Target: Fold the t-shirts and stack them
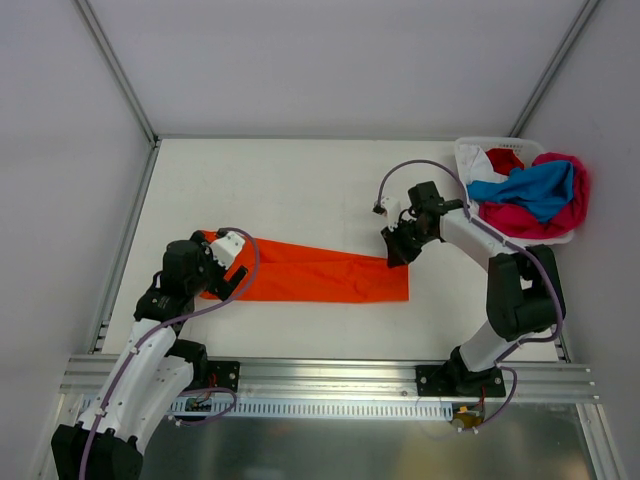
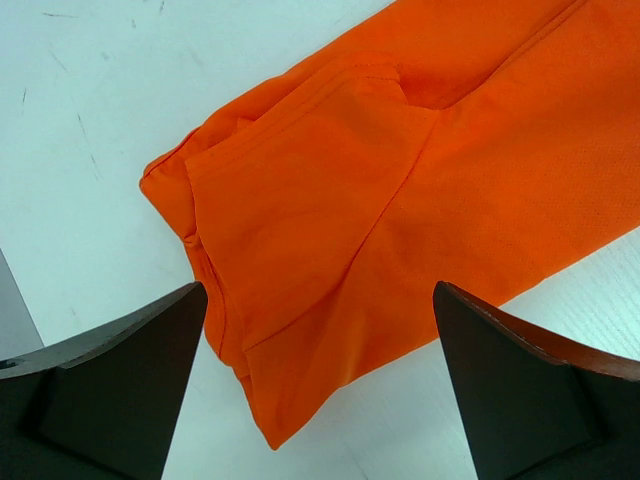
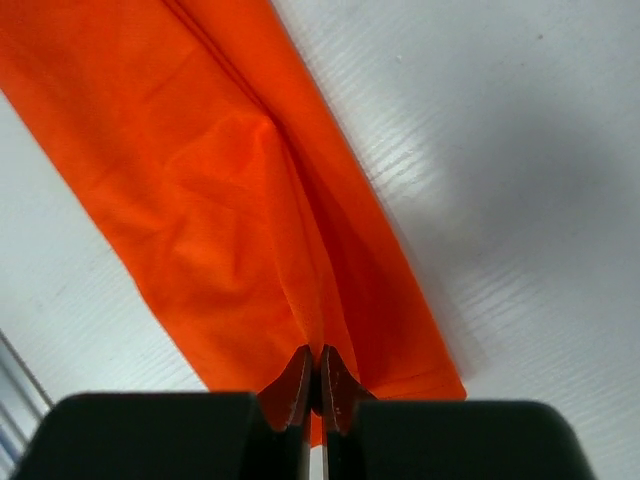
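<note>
An orange t-shirt (image 1: 320,272) lies folded into a long strip across the table. My left gripper (image 1: 232,272) is open over its left end; in the left wrist view the shirt (image 2: 400,200) lies below and between the spread fingers (image 2: 110,390), untouched. My right gripper (image 1: 398,250) is shut on the shirt's right end; in the right wrist view its fingertips (image 3: 318,378) pinch a ridge of the orange cloth (image 3: 230,200). Blue (image 1: 530,188), magenta-pink (image 1: 540,218), red (image 1: 505,158) and white (image 1: 478,160) shirts lie heaped in the basket.
A white plastic basket (image 1: 466,150) stands at the table's back right corner, cloth spilling over its right side. Metal frame posts run along the left and right edges. The rail with the arm bases lies along the near edge.
</note>
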You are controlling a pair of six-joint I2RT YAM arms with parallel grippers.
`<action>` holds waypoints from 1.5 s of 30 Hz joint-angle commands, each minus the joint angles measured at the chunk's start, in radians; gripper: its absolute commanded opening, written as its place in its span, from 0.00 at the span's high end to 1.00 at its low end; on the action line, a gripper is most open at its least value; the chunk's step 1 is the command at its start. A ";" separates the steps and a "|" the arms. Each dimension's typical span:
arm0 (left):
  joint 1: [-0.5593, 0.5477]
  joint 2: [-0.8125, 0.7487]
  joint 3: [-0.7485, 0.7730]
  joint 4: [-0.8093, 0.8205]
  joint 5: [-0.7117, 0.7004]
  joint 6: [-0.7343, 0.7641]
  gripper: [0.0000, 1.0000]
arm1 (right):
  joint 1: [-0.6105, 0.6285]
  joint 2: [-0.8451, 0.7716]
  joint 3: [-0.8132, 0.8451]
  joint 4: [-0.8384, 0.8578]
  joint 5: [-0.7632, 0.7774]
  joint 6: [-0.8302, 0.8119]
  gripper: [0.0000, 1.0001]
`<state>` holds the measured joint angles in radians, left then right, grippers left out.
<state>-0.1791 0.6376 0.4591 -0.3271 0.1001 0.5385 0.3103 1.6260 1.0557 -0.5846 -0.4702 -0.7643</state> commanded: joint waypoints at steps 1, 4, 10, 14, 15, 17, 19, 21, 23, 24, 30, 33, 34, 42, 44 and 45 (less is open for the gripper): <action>0.013 0.007 -0.008 0.013 0.023 -0.008 0.01 | 0.006 -0.032 0.067 -0.147 -0.116 -0.012 1.00; 0.013 0.010 -0.008 0.013 0.026 -0.008 0.01 | 0.006 -0.006 0.098 -0.231 -0.160 -0.021 1.00; 0.013 0.019 -0.007 0.014 0.033 -0.005 0.01 | 0.006 0.075 0.159 -0.444 -0.263 -0.142 1.00; 0.013 0.022 -0.007 0.014 0.036 -0.005 0.01 | 0.006 0.148 0.188 -0.628 -0.324 -0.303 1.00; 0.013 0.023 -0.007 0.014 0.038 -0.006 0.01 | 0.004 0.161 0.196 -0.717 -0.335 -0.341 1.00; 0.013 0.027 -0.007 0.014 0.039 -0.005 0.01 | 0.004 0.176 0.201 -0.791 -0.355 -0.447 1.00; 0.013 0.033 -0.005 0.013 0.043 -0.006 0.01 | 0.003 0.189 0.202 -0.880 -0.364 -0.506 1.00; 0.013 0.034 -0.005 0.014 0.044 -0.005 0.01 | -0.004 0.199 0.220 -0.986 -0.384 -0.608 1.00; 0.015 0.036 -0.005 0.014 0.044 -0.005 0.01 | -0.010 0.215 0.236 -1.061 -0.407 -0.676 1.00; 0.015 0.036 -0.005 0.014 0.044 -0.006 0.01 | -0.010 0.213 0.239 -1.072 -0.407 -0.675 1.00; 0.015 0.045 -0.002 0.014 0.047 -0.005 0.01 | -0.011 0.160 0.248 -1.061 -0.398 -0.662 1.00; 0.013 0.074 0.003 0.016 0.061 0.018 0.01 | -0.013 0.130 0.247 -1.003 -0.383 -0.600 1.00; 0.013 0.108 0.003 0.017 0.067 0.044 0.01 | -0.013 0.127 0.247 -0.983 -0.377 -0.580 1.00; 0.013 0.246 0.000 0.251 0.041 0.162 0.01 | -0.017 0.133 0.240 -0.884 -0.358 -0.485 1.00; 0.013 0.272 -0.005 0.319 0.059 0.185 0.01 | -0.017 0.146 0.244 -0.871 -0.352 -0.475 1.00; 0.015 0.286 -0.004 0.363 0.062 0.207 0.01 | -0.017 0.147 0.244 -0.845 -0.346 -0.448 1.00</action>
<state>-0.1745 0.9012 0.4591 -0.1425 0.1207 0.6716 0.2977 1.7924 1.2743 -1.2999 -0.8253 -1.2682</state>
